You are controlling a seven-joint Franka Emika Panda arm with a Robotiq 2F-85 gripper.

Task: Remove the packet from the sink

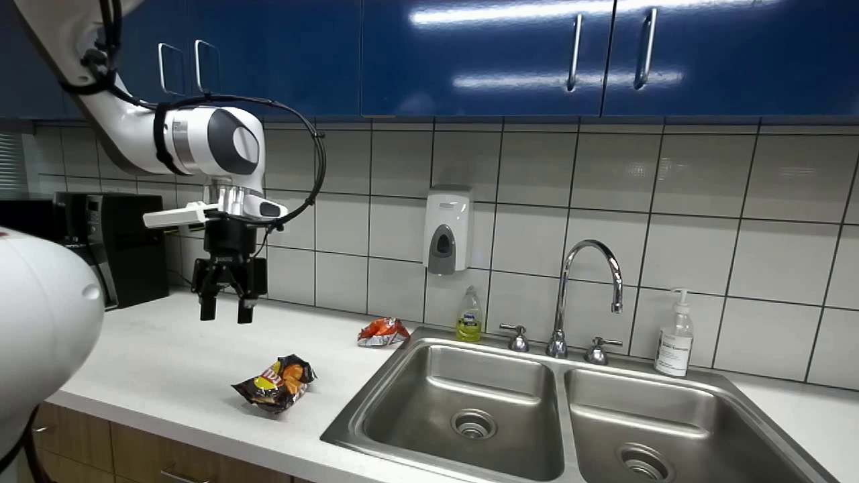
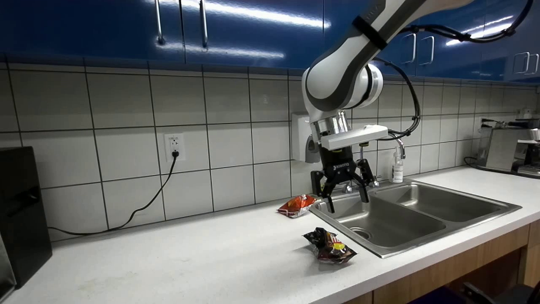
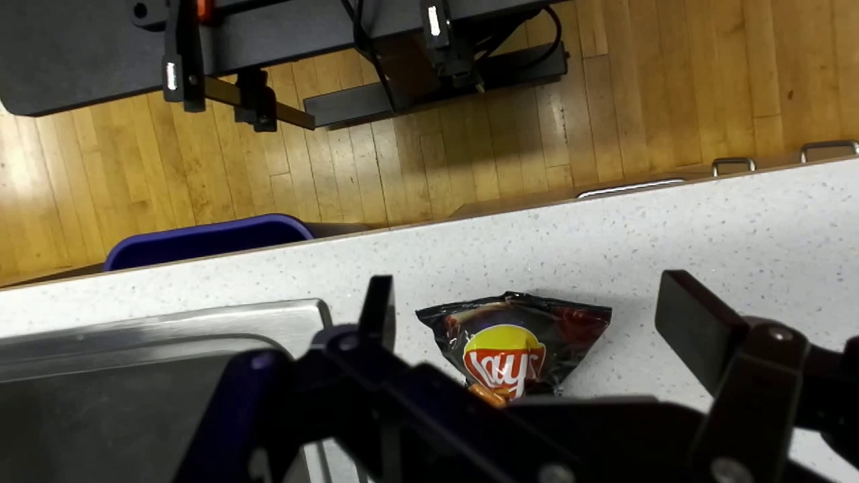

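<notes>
Down below hand (image 1: 227, 311), packet (image 1: 278, 385), perhaps offset

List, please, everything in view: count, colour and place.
Counter: one, white, along tiled wall
Sink: one, silver, set into counter
Packet: one, black, yellow and red, on counter beside sink
Second packet: one, red, by sink's back corner
Faucet: one, chrome, sink's back
Squeeze bottle: one, yellow, sink's back edge
Pump bottle: one, clear, sink's back edge
Dispenser: one, white, on wall
Outlet: at least one, white, on wall
Cabinets: several, blue, above counter
Drawers: several, brown, under counter
Boxy appliance: at least one, black, on counter
Metal appliance: one, silver, beyond sink
Bin: one, purple, below counter's edge
Stand: one, black, over wooden floor
Robot arm: one, white, above counter
Gripper: one, black, open, above counter
</notes>
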